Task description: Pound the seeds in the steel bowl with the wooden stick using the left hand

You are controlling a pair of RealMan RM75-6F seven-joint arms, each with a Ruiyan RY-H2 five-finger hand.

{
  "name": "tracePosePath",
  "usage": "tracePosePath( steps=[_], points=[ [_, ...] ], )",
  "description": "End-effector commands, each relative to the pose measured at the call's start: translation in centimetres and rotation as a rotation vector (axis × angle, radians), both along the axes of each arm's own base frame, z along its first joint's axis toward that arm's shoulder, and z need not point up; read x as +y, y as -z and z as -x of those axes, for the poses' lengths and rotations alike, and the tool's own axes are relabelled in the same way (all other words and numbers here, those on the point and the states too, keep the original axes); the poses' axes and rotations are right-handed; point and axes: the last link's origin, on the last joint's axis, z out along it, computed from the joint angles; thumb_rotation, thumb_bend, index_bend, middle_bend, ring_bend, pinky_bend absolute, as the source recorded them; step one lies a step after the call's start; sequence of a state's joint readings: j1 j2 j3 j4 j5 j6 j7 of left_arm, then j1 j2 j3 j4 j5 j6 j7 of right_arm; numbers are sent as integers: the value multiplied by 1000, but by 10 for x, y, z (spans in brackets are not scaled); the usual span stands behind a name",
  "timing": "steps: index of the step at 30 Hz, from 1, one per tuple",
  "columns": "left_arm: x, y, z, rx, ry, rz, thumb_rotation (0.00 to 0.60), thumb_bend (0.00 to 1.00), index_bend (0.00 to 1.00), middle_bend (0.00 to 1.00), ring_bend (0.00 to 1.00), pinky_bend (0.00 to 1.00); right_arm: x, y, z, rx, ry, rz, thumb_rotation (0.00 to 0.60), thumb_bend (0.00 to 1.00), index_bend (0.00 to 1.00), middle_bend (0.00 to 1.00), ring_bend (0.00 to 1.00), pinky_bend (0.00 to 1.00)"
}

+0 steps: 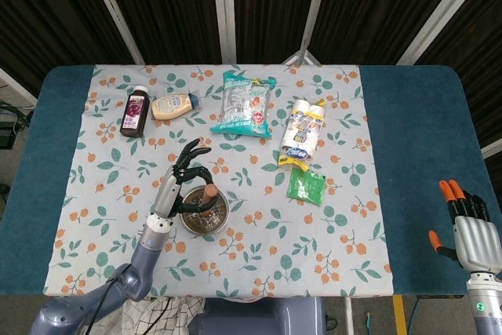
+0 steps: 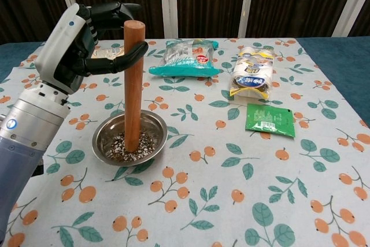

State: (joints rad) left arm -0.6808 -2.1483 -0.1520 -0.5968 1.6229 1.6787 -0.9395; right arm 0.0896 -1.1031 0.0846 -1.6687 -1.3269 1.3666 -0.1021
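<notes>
The steel bowl (image 2: 106, 132) (image 1: 221, 216) sits on the flowered cloth at front left, with dark and pale seeds (image 2: 143, 148) across its bottom. A wooden stick (image 2: 132, 85) (image 1: 209, 193) stands almost upright in it, its lower end down among the seeds. My left hand (image 2: 81, 41) (image 1: 177, 180) holds the stick near its top, thumb hooked round the front and the other fingers arched over it. My right hand (image 1: 466, 225) hangs at the table's far right edge, fingers extended, holding nothing; the chest view does not show it.
Behind the bowl lie a teal snack bag (image 2: 185, 57), a white and yellow pack (image 2: 251, 73) and a green sachet (image 2: 270, 120). A dark purple bottle (image 1: 136, 112) and a beige squeeze bottle (image 1: 172, 105) rest at the back left of the cloth (image 2: 243, 189).
</notes>
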Motion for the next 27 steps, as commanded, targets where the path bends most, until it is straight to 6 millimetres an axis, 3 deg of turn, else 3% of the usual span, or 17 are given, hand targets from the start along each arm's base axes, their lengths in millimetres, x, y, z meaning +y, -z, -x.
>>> tracePosePath(
  steps=[1, 15, 27],
  points=[
    [-1, 1, 1, 5, 2, 2, 600, 650, 624, 676, 178, 63, 0, 0, 0, 1, -1, 2, 600, 370, 0, 0, 0, 0],
    [7, -16, -30, -51, 77, -53, 600, 648, 623, 673, 178, 63, 0, -1, -1, -4, -6, 6, 600, 370, 0, 0, 0, 0],
    [5, -9, -22, -42, 45, -19, 600, 648, 623, 673, 178, 63, -1, 0, 0, -5, 0, 1, 600, 370, 0, 0, 0, 0]
  ],
)
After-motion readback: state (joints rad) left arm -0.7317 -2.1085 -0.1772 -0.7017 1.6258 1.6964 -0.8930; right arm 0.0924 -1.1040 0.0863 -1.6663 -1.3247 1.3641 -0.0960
